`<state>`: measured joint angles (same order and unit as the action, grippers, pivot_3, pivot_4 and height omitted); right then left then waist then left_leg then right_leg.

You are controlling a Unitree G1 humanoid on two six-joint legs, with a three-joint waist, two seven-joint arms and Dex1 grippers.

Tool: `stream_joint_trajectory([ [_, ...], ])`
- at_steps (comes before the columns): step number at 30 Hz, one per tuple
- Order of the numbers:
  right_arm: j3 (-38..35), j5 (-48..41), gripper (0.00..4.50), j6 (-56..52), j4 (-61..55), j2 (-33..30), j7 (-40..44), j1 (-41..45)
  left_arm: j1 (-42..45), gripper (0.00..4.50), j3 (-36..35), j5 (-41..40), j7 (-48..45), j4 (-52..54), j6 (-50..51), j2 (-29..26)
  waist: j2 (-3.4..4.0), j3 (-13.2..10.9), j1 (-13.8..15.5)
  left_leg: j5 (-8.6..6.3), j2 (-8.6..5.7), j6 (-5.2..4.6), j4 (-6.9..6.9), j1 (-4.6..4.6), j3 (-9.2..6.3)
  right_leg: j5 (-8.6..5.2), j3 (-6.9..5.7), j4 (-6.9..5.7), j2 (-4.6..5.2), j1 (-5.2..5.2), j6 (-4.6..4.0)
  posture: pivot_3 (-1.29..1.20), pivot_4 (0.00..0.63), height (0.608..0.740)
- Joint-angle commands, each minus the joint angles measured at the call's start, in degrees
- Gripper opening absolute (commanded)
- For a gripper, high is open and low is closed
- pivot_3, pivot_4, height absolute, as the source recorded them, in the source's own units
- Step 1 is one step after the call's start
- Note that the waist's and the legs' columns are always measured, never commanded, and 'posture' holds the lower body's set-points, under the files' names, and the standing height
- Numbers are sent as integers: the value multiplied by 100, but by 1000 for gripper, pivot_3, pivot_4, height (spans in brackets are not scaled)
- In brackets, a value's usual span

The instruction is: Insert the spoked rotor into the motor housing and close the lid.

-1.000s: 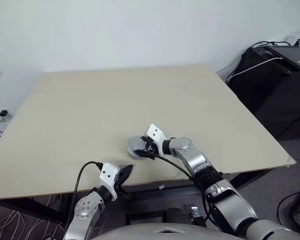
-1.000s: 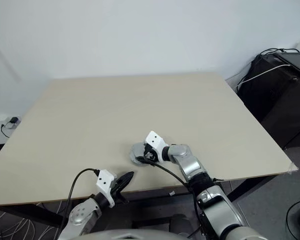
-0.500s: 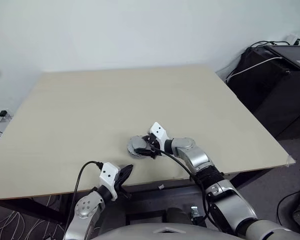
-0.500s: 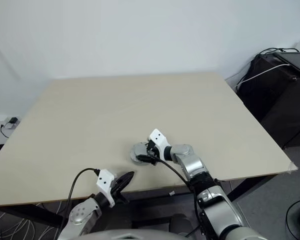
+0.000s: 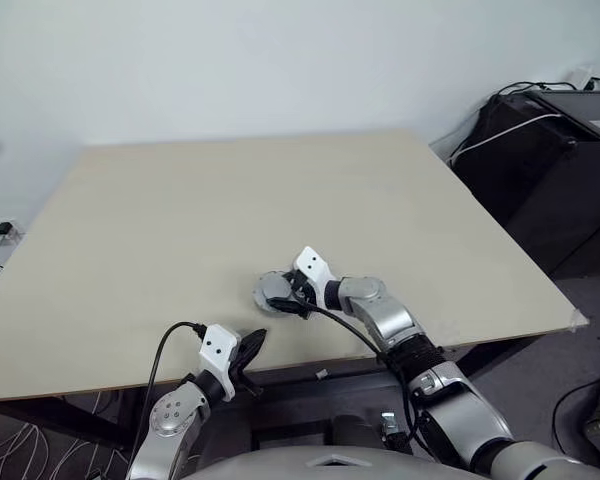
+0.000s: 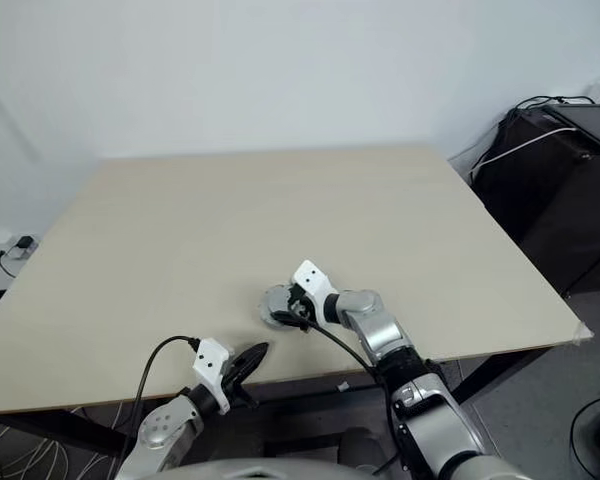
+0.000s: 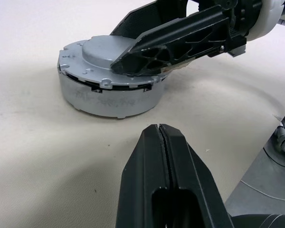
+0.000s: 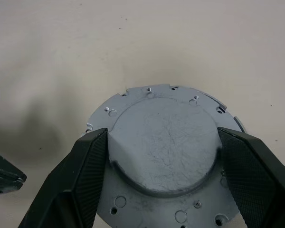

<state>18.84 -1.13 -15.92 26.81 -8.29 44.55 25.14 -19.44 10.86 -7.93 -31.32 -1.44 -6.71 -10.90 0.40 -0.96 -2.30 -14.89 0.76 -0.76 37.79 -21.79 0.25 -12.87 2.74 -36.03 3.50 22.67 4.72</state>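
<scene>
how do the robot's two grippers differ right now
The left gripper has its fingers pressed shut and holds nothing; the right gripper has its fingers spread wide on either side of the raised top of the round grey lid. The left hangs at the near edge of the table; the right is over the lid. Both have black fingers.

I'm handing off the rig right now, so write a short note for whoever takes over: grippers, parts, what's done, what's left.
Left gripper: shut, empty, near the table's front edge, short of the motor.
Right gripper: fingers spread either side of the lid's raised centre, resting on its top.
Parts: the lid sits on the grey round motor housing as one closed stack on the table. The rotor cannot be seen; presumably inside.
Done: lid appears in place.
Left: check the lid is fully seated, then withdraw the right gripper.
</scene>
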Motion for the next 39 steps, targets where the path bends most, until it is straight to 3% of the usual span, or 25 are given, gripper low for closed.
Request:
stream_joint_trajectory([
  [1,-14,72,3291,111,-2,-10,-84,-12,81,0,19,-43,1,213,-42,7,0,-1,-4,0,0,0,0,0,0,0,0,0,0,0,0,0,0,740],
  [14,-126,-5,3291,696,86,52,-146,-56,83,0,23,-41,5,202,-45,16,-2,-8,-21,0,1,0,-5,0,1,0,3,1,0,5,0,0,0,740],
  [39,120,441,3291,-104,352,72,-464,184,90,0,20,-39,2,156,-69,38,1,-5,-72,-1,1,1,-4,14,-7,7,3,-3,0,-2,-5,0,0,740],
])
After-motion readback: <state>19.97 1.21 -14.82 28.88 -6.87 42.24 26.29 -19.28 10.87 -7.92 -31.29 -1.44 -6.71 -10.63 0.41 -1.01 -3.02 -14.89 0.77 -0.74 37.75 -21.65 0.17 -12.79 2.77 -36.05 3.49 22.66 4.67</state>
